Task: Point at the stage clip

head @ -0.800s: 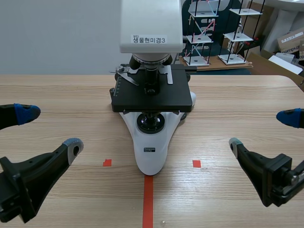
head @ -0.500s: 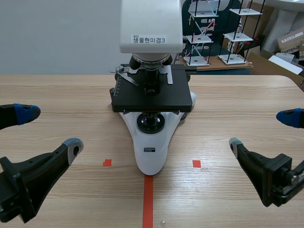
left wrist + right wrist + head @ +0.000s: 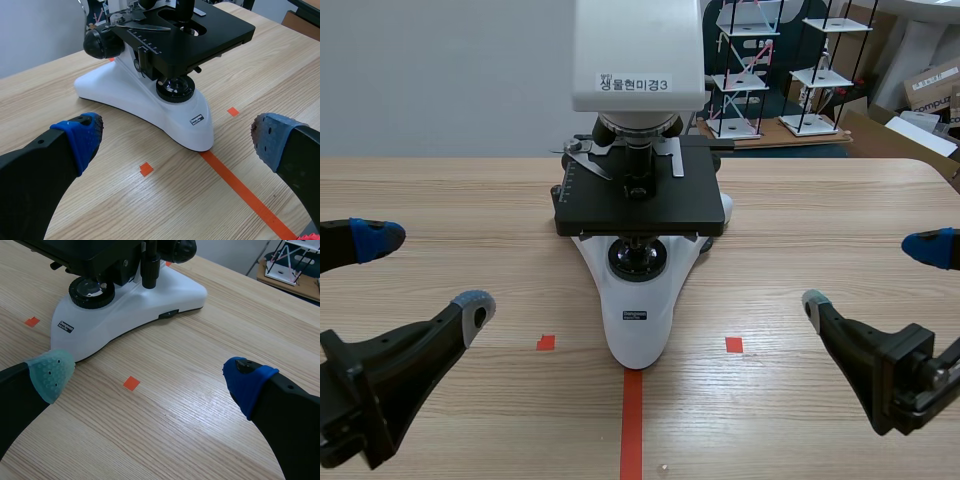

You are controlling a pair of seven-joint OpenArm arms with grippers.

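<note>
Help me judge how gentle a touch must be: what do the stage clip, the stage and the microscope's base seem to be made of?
The stage clip looks like thin bare metal, likely steel: silvery, with bright glints. The stage is probably black-coated metal: flat, matte, crisp-edged. The base is glossy white, painted metal or plastic; its soft reflections leave that open.
</note>
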